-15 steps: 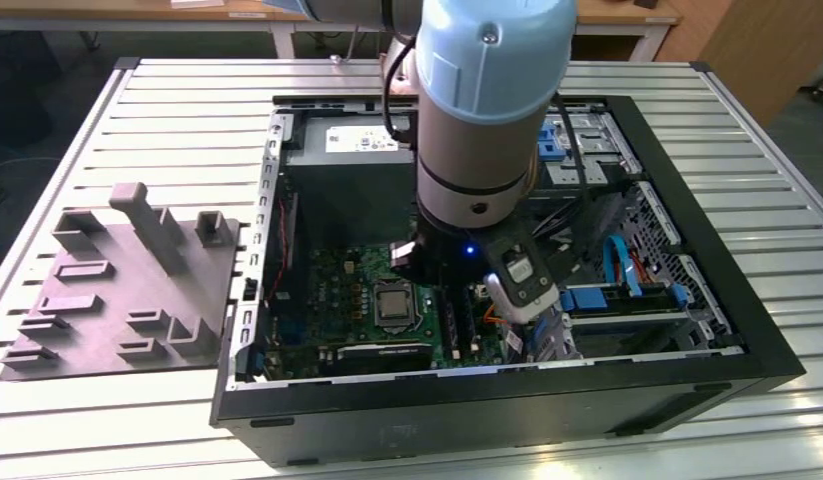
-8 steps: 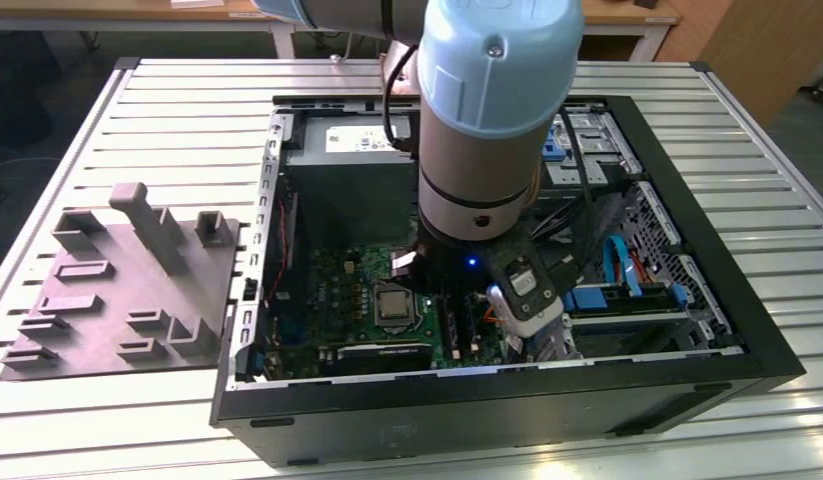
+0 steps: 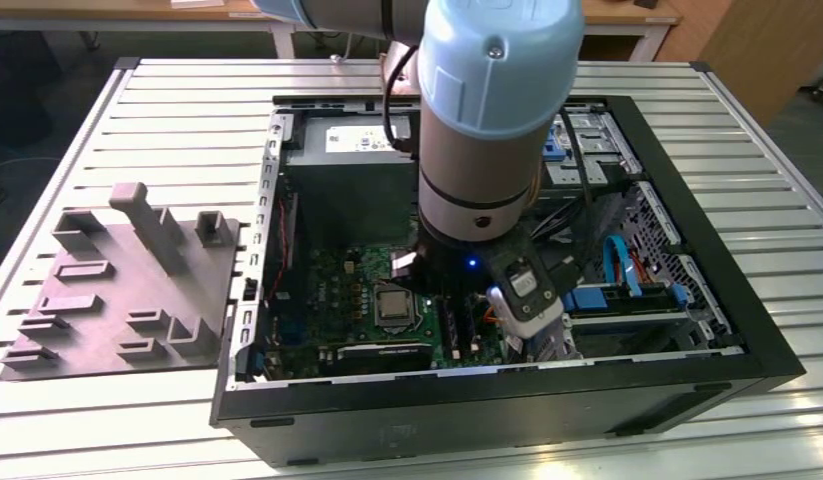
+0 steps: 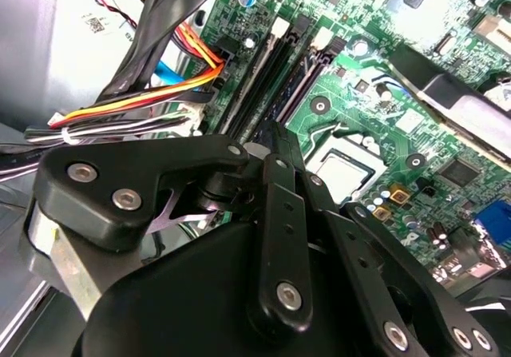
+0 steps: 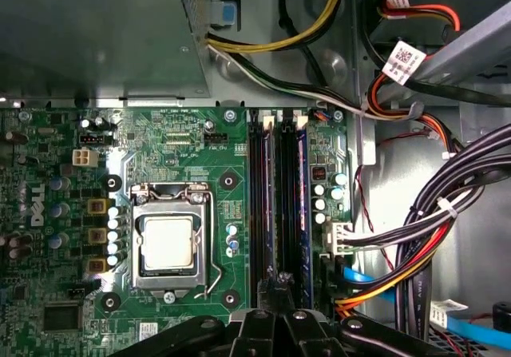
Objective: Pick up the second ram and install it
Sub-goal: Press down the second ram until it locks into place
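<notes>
While the gripper [image 5: 279,283] hangs low over the near end of the memory slots [image 5: 267,205], you have very little margin. It is closed, but I cannot tell whether it is gripping anything.

In the first wrist view a blue-edged stick [image 5: 302,205] stands seated in the slot at the motherboard's edge, on the cable side. It is likely the second ram or its twin, and I cannot say which.

Risks, in my judgement:
- A tilted or offset press would bend the stick or strain a slot latch.
- The cable bundle [image 5: 415,237] lies just beside that board edge, and a sideways drift would snag it.
- The processor socket [image 5: 169,241] sits near the slots' other side.

Farther off, cables cross beyond the slots' far end, and the case wall [image 3: 518,400] bounds everything. Open room is straight up.
</notes>
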{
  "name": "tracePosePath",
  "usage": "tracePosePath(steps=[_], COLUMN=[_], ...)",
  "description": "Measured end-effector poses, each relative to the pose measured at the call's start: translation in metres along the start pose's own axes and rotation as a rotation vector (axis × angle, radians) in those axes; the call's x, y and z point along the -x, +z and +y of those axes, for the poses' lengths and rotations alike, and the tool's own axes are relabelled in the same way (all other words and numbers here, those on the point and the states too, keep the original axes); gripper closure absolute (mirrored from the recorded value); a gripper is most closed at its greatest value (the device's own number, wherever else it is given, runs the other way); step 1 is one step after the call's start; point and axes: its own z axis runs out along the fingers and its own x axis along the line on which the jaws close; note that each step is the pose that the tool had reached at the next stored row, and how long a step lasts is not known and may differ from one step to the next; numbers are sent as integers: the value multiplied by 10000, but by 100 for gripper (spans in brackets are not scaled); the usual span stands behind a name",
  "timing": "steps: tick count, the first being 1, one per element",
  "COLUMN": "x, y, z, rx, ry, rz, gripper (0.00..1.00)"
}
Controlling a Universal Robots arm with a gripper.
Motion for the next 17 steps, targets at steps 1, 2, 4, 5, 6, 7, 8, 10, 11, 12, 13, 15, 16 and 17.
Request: tracePosePath(steps=[1, 2, 4, 5, 6, 7, 8, 10, 11, 12, 13, 15, 16, 17], x=[1, 1, 3, 8, 13, 19, 23, 25, 25, 26, 26, 26, 26, 26], y=[0, 0, 2, 4, 6, 7, 9, 12, 13, 12, 12, 16, 22, 29], z=[-5, -12, -31, -37, -42, -49, -56, -64, -69, -75, -80, -85, -86, -87], rx=[0, 0, 1, -2, -6, -10, -15, -22, -23, -26, -26, -24, -24, -28], ry=[0, 0, 0, 1, 3, 4, 7, 8, 8, 6, 6, 7, 7, 7], rz=[0, 0, 3, 4, 6, 7, 8, 8, 8, 8, 8, 8, 7, 8], gripper=[90, 90, 90, 90, 90, 90, 90, 90, 90, 90, 90, 90, 90, 90])
